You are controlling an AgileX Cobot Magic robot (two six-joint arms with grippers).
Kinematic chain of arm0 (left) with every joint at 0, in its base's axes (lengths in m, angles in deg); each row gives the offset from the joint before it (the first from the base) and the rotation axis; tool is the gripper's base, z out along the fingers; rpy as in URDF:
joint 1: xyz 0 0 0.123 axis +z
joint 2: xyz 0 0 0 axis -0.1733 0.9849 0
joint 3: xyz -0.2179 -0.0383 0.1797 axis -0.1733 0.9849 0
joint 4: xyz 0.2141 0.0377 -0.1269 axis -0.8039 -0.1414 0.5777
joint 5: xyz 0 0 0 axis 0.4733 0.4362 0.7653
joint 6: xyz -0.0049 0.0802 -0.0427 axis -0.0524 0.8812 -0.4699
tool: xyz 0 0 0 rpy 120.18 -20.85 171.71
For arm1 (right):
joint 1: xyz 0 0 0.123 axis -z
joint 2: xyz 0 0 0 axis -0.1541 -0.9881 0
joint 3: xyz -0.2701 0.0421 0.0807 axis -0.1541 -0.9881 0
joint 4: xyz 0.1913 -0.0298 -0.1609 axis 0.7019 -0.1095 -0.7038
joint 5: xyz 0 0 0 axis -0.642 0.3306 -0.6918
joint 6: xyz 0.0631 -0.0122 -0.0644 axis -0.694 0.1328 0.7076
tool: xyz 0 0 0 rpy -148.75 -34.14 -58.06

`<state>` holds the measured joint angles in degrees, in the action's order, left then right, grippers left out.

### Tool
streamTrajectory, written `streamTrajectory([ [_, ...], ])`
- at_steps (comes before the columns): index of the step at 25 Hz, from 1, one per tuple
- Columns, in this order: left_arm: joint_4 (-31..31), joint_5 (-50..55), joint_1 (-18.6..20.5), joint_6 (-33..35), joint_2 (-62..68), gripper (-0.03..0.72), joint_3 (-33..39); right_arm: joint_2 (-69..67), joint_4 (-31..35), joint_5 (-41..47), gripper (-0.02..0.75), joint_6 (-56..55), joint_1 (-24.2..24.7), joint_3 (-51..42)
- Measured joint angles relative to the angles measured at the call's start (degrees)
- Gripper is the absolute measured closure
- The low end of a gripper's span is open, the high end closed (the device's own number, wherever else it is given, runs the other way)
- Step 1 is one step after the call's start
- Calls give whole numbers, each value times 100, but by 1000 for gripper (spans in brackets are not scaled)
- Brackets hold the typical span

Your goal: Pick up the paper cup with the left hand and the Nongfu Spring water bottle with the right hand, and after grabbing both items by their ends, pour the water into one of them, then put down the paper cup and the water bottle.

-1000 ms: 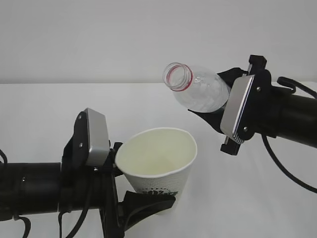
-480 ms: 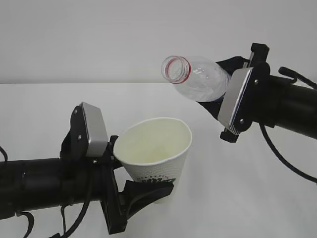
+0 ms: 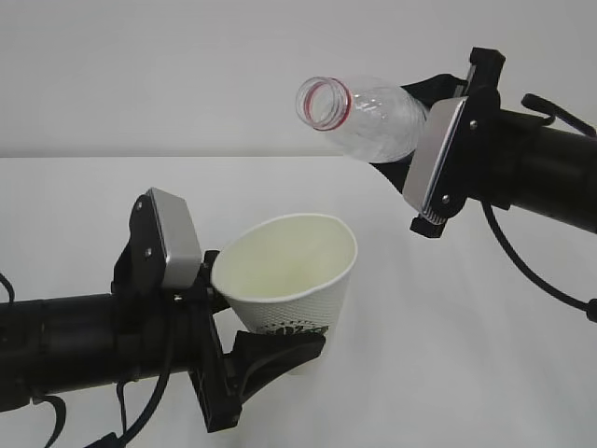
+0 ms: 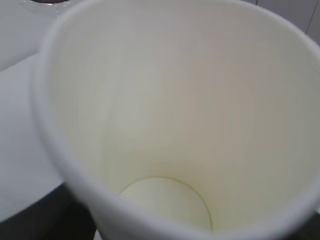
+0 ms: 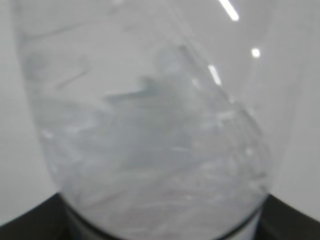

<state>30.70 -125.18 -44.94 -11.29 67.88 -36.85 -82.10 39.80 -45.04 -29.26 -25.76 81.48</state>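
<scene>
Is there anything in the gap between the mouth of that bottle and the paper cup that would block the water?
Nothing visible. The bottle, held tipped by the right pincer, has its open mouth up and a little right of the paper cup in the left pincer. Only open air lies between them, and the cup's inside looks empty.

Black arms (image 3: pixel 75 345); silver-grey blocks (image 3: pixel 435 168); looping black cables (image 3: pixel 536 280).

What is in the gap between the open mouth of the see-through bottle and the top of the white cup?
Nothing: the exterior view shows only bare air and white background between the clear plastic bottle and the white paper cup.
</scene>
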Motion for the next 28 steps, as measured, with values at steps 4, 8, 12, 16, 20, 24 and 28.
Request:
streamTrajectory([
  [4, 154, 0, 0, 54, 0, 154, 0, -8, -12, 13, 290, 123, 0, 0],
  [8, 223, 0, 0, 71, 0, 155, 0, -8, -20, 24, 290, 273, 0, 0],
  [12, 230, 0, 0, 81, 0, 157, 0, -8, -20, 24, 290, 450, 0, 0],
  [16, 230, 0, 0, 81, 0, 157, 0, -8, -20, 24, 290, 532, 0, 0],
  [20, 236, 0, 0, 81, 0, 157, 0, -8, -24, 24, 290, 655, 0, 0],
  [24, 244, 0, 0, 81, 0, 158, 0, -8, -24, 24, 290, 786, 0, 8],
  [28, 244, 0, 0, 81, 0, 160, 0, -8, -24, 24, 290, 913, 0, 8],
])
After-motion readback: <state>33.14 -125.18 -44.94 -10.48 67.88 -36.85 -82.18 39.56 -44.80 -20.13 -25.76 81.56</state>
